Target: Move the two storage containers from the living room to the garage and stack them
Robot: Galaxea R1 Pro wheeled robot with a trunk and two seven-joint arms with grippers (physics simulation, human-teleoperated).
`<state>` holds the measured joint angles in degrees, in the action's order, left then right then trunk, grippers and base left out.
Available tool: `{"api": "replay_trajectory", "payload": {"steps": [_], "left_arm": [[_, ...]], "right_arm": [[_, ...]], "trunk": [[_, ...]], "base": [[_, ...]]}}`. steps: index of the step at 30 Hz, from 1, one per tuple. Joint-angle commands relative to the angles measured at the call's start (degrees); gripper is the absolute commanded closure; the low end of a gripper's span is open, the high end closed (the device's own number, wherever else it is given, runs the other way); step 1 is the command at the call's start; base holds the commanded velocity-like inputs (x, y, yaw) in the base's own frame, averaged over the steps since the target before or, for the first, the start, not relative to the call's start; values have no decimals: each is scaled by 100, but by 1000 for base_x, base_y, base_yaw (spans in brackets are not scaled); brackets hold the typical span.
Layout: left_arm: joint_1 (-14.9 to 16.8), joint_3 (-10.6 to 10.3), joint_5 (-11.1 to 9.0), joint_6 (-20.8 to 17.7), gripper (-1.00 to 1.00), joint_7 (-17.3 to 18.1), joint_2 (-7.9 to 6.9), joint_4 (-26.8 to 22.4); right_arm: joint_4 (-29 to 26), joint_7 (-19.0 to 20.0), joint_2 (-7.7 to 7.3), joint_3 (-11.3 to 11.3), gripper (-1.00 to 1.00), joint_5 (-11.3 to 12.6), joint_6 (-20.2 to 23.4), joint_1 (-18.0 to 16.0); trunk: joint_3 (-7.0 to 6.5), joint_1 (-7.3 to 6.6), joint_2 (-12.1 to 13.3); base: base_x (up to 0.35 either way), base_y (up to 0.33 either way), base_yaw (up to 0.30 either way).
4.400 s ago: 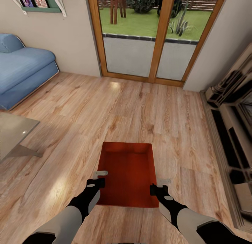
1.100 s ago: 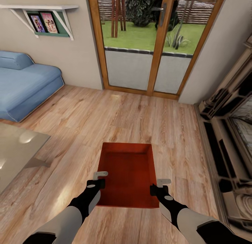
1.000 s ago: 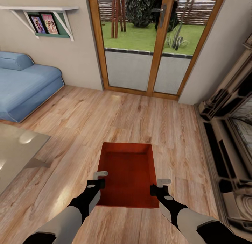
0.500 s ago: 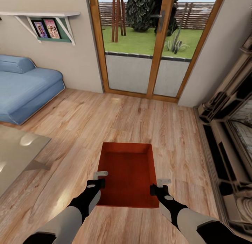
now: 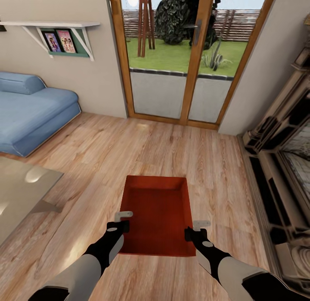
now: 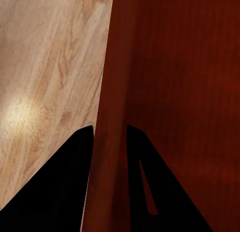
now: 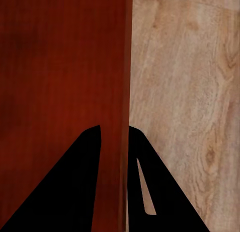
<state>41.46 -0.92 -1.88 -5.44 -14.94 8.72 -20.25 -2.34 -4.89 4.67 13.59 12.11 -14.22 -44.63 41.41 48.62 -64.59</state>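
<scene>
An orange-red storage container [image 5: 157,214] hangs level above the living room's wood plank floor [image 5: 107,150], just ahead of me. My left gripper [image 5: 122,221] is shut on its left wall near the close corner. My right gripper [image 5: 196,230] is shut on the right wall opposite. In the left wrist view the thin red wall [image 6: 112,92] runs between the dark fingers of the left gripper [image 6: 110,129]. The right wrist view shows the other wall [image 7: 124,67] pinched in the right gripper [image 7: 114,127]. The garage is out of view.
A blue sofa [image 5: 30,111] stands at the left wall under a shelf [image 5: 56,33]. A glass table [image 5: 21,193] juts in at the near left. Wood-framed glass doors [image 5: 181,59] stand ahead. An ornate dark fireplace [image 5: 284,171] lines the right side.
The whole view has shifted, so doors, sofa and shelf sit lower and show more: the camera moved. The container and both grippers keep the same place before me.
</scene>
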Motion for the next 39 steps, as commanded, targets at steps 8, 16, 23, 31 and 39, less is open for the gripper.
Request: {"api": "replay_trajectory", "payload": {"steps": [8,16,23,31,39], "left_arm": [[3,118,65,-44,100,-61,-55,-14],[3,122,-188,-45,100,-53,-63,-7],[3,119,-198,-45,100,-54,-63,-13],[3,119,-199,-45,100,-53,-63,-14],[3,119,-199,-45,100,-54,-63,-14]], "right_arm": [[6,-38,-1,-146,100,90,-28,-1],[6,-38,-1,-146,100,90,-28,-1],[6,-38,-8,-146,100,90,-28,-1],[6,-38,-10,-146,100,90,-28,-1],[6,-45,-10,-146,100,90,-30,-1]], "trunk": [[-67,0,-3],[-276,-176,318],[-459,-329,599],[-650,-505,920],[-783,-615,1120]], "base": [[0,0,0],[0,0,0],[0,0,0],[0,0,0],[0,0,0]]}}
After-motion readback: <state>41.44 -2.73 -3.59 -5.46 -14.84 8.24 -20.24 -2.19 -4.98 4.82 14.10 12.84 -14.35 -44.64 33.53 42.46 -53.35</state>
